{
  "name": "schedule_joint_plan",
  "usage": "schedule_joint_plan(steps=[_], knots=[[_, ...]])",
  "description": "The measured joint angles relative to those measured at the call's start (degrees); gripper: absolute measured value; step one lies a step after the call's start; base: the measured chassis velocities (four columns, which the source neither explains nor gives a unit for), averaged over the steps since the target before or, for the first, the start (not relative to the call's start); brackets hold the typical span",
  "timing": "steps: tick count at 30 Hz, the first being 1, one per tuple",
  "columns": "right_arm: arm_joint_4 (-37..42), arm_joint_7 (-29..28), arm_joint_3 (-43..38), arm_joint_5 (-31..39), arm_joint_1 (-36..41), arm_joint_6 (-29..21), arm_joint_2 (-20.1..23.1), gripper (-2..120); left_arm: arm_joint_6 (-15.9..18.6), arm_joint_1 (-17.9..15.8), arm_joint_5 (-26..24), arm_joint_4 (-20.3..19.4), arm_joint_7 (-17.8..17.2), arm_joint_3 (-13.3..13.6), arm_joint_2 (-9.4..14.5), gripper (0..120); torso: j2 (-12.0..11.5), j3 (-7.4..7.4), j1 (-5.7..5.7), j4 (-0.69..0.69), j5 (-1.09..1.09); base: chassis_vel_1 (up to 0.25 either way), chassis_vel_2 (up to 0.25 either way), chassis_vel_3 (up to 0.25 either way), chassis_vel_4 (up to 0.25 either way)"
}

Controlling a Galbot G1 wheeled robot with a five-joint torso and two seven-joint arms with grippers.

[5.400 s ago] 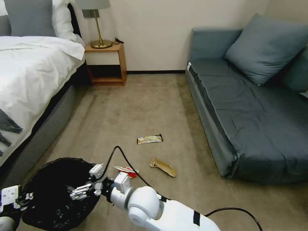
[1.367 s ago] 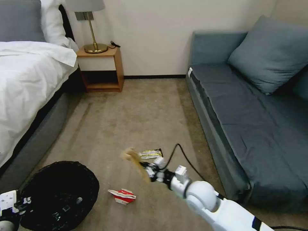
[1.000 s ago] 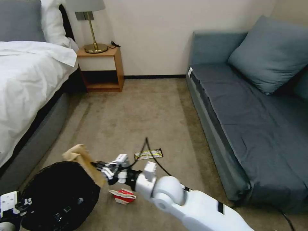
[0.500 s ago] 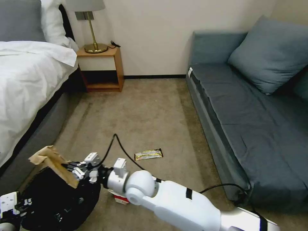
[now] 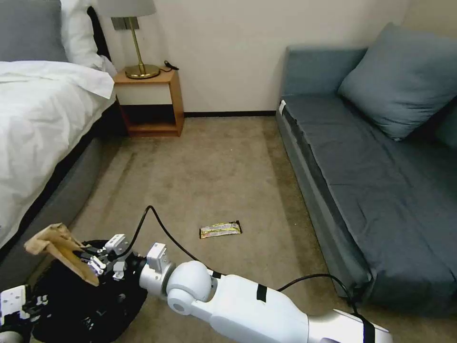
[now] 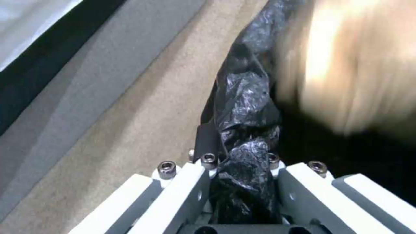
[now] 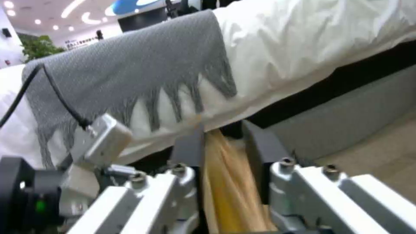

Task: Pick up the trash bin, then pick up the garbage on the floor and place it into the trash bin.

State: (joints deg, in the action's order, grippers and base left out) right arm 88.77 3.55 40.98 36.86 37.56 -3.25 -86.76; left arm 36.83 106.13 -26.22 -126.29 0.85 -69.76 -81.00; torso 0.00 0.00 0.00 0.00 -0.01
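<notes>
Fingers on the right gripper (image 5: 91, 263) were pinched shut on the paper bag (image 5: 59, 250), holding it over the bin (image 5: 85, 305) with its top end sticking out past the rim toward the bed (image 5: 43, 119). In the right wrist view the bag (image 7: 227, 191) sat squeezed between the two dark pads. Left gripper (image 6: 240, 182) was clamped on the bin's rim, black liner (image 6: 245, 107) bunched up in its fingers, holding the bin down at the robot's left.

So I'd say this was the drop step for the bag. Next move probably needs the bag centered over the opening, then a clean release, since it's light and stiff and could catch the edge.

Bag was crumpled brown paper, creased but stiff. Liner was thin, crinkly, shiny plastic. Wrapper (image 5: 220, 230) lay flat on the carpet, well apart from the bin: gold and black, glossy, long and thin, likely tricky to pinch off short pile.
</notes>
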Motion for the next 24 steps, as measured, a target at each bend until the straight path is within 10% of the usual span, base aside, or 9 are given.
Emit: schedule_joint_plan(steps=[24], knots=[[7.2,0.6,-6.0,-3.9,4.0,-2.8,10.9,100,0.2,-1.3,-1.0,2.6,-0.2,-1.4,1.4,3,0.0,0.0,0.0,0.0,0.02,0.0,0.0,0.0,0.0]])
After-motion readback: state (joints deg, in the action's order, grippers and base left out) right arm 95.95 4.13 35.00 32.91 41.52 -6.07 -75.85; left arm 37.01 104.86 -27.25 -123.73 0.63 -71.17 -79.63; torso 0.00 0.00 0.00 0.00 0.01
